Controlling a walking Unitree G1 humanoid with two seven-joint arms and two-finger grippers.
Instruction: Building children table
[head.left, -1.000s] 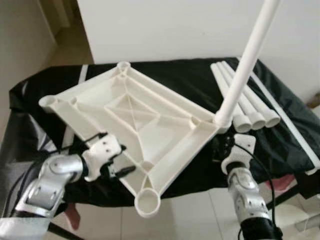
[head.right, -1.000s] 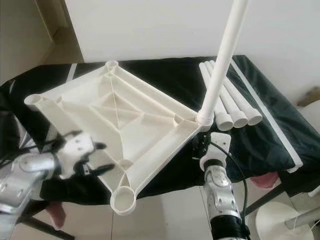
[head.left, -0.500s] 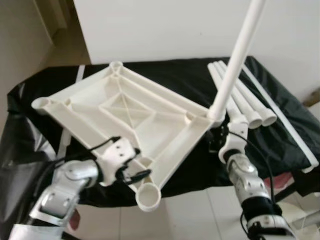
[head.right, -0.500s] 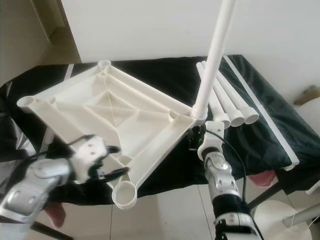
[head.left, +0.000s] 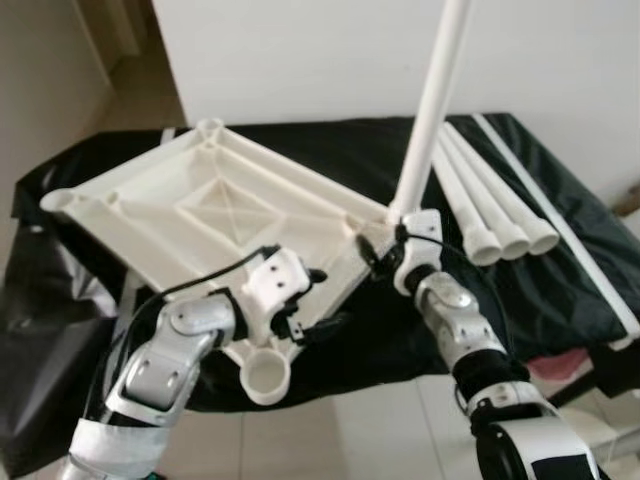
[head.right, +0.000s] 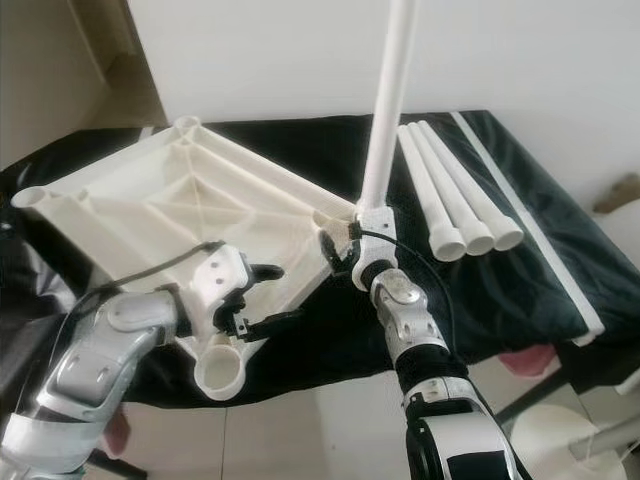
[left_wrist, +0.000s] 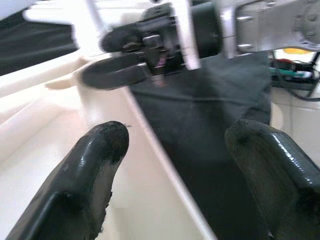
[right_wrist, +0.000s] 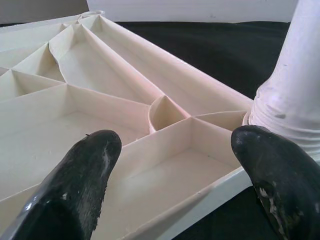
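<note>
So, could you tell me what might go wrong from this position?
The tabletop lies upside down with its near socket corner just inside the black cloth's edge; both open grippers, left gripper and right gripper, sit at its rim, so a nudge could slide it off. The one fitted leg stands tall and could lever loose. The spare legs may roll.

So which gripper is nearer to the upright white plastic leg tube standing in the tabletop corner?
Right. The right gripper is open at the base of the upright white leg tube; the left gripper is open at the near edge of the cream tabletop.
</note>
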